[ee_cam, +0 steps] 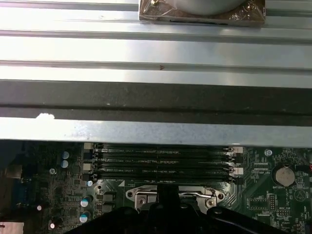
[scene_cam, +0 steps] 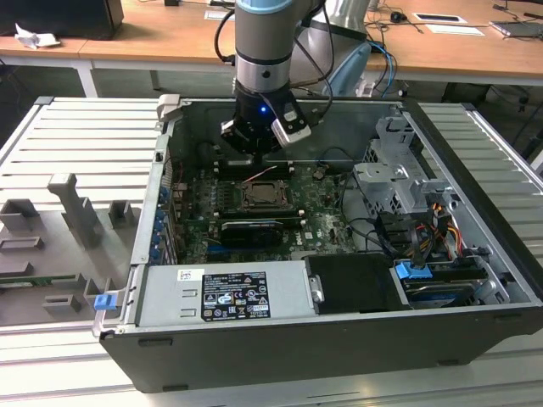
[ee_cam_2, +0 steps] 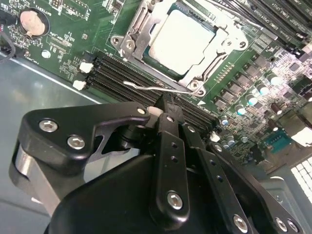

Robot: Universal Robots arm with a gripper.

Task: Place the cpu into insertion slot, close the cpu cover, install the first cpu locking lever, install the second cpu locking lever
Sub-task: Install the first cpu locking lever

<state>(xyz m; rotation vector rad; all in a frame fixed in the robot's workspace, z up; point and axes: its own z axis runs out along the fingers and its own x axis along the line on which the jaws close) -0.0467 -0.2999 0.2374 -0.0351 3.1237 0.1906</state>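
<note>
**Exterior view and wrist views: gripper at the socket's locking lever**

Exterior view: the open computer case lies on its side on a ribbed metal table. The arm reaches down into it over the far part of the motherboard. The gripper hangs just beyond the insertion slot, which sits near the middle of the board.

First wrist view: the long black memory slots run side by side between the socket and the far case wall.

Second wrist view: the cpu cover lies flat over the socket. The cpu is seated in the slot, and its dull silver top shows through the cover's cut-out. A thin wire locking lever runs along the cover edge nearest the memory slots. Its hooked end stands free, so it appears not yet latched.

The fingers are drawn together with no visible gap. Their tips lie just beside this lever, above the memory slots, and nothing can be seen held between them.

Judged step: installing a locking lever, with chip and cover already in place. To do this well, the tips should bear on the lever wire itself, not on the cover plate or the slots. The push should follow the lever's own arc until the wire tucks under its retaining hook. Sideways force is best kept low, since a thin wire can spring off smooth fingertips.
</note>
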